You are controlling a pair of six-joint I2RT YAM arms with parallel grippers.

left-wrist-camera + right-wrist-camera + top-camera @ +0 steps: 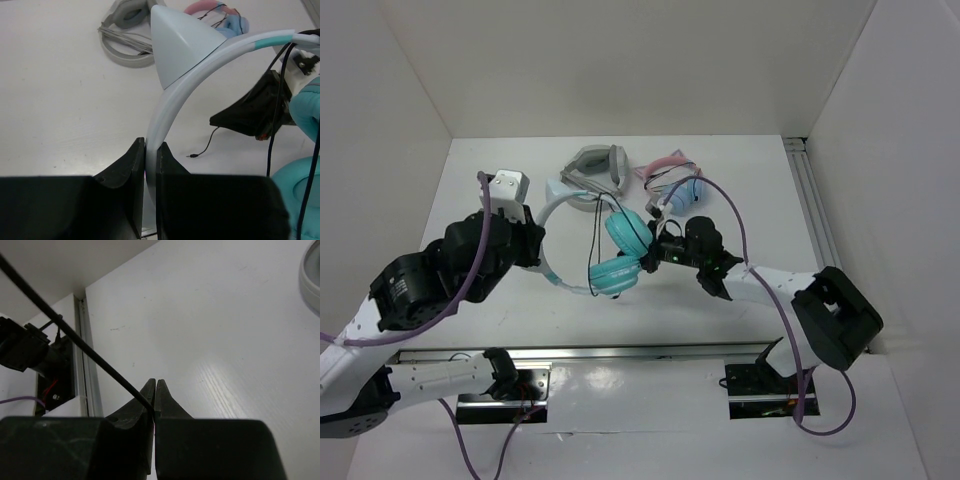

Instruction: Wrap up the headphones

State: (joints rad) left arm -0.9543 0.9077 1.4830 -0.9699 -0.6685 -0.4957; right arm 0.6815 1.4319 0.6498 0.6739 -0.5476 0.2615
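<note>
Top view: teal headphones [620,252] sit between left claw [536,250] and right claw [652,255]. Left wrist: jaws pinch the pale headband [215,55], cups [306,107] ahead-right. Right wrist: jaws closed on the black cable [75,342] running up-left; wind it taut, band held steady.

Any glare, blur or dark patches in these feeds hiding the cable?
Top external: even light, soft shadows, cable readable. Left wrist: sharp on the headband, the left hand a featureless black mass below. Right wrist: mild sheen on the table, cable crisp into the right hand.
</note>
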